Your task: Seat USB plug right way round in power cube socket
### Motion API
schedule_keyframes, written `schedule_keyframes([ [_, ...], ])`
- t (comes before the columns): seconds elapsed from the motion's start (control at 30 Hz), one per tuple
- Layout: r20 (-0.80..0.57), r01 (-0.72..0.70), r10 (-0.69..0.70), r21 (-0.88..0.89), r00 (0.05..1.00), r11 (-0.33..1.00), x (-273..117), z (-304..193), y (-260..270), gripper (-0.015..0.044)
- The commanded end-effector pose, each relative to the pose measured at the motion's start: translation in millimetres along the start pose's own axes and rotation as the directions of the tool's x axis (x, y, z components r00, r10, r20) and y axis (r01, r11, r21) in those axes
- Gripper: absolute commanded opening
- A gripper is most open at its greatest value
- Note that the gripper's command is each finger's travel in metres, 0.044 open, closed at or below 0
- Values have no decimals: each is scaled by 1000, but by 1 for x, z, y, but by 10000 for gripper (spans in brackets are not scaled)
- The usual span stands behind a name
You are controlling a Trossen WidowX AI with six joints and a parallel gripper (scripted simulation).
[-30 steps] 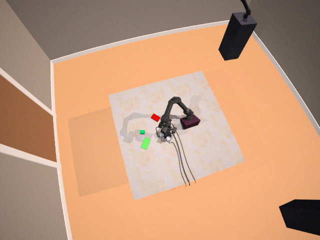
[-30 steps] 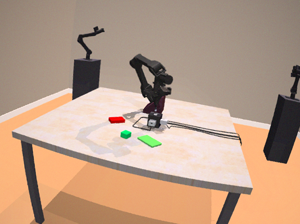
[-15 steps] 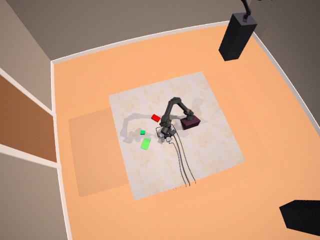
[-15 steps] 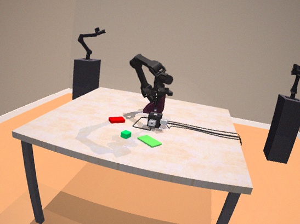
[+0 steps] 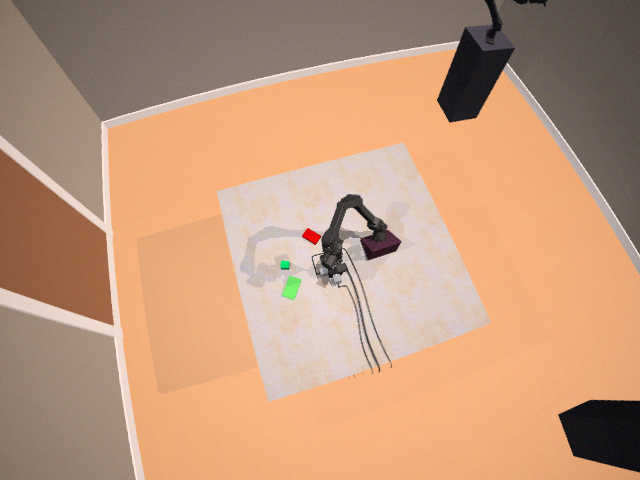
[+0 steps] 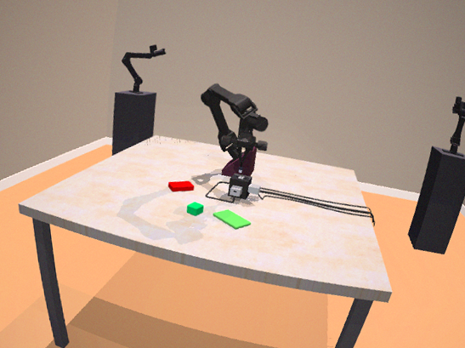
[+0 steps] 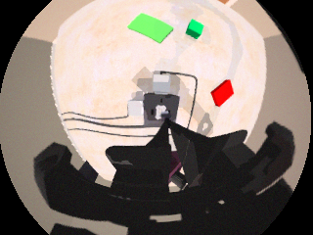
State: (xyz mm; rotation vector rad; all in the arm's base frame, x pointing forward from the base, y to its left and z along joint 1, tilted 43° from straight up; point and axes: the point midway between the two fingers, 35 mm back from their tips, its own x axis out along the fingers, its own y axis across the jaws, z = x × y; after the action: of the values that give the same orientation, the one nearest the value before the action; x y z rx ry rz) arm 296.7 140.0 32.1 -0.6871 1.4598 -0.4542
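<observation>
The table (image 6: 94,194) carries everything. The arm (image 6: 233,114) bends down over the cube (image 6: 239,187), which stands near the table's middle, beside the red block (image 6: 180,185). The gripper (image 7: 166,124) is closed narrow on the plug (image 7: 160,112), directly above the cube's top socket. The plug seems small, stiff and light; I would hold its flat sides, above the socket.

The grey power cube (image 6: 240,187) stands near the middle of the pale marbled table (image 6: 303,242), with the black gripper (image 6: 241,174) directly above it, closed on the USB plug; the plug itself cannot be made out. In the exterior view, the small green cube (image 6: 194,208) and flat green slab (image 6: 231,218) lie left of and before the power cube, and the flat red block (image 6: 180,185) lies to its left. Black cables (image 6: 316,200) run right from the power cube to the table edge.
</observation>
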Motion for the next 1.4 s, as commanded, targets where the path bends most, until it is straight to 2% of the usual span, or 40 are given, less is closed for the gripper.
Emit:
schedule_keyframes([
  [0.0, -2, 2, -1, 98, 1000, 995, 1, -1, 0, 0],
  [0.3, -2, 2, -1, 327, 1000, 945, 1, -1, 0, 0],
  [0.63, -3, 3, -1, 561, 1000, 828, 1, -1, 0, 0],
  [1.37, -3, 3, -1, 921, 1000, 389, 1, -1, 0, 0],
])
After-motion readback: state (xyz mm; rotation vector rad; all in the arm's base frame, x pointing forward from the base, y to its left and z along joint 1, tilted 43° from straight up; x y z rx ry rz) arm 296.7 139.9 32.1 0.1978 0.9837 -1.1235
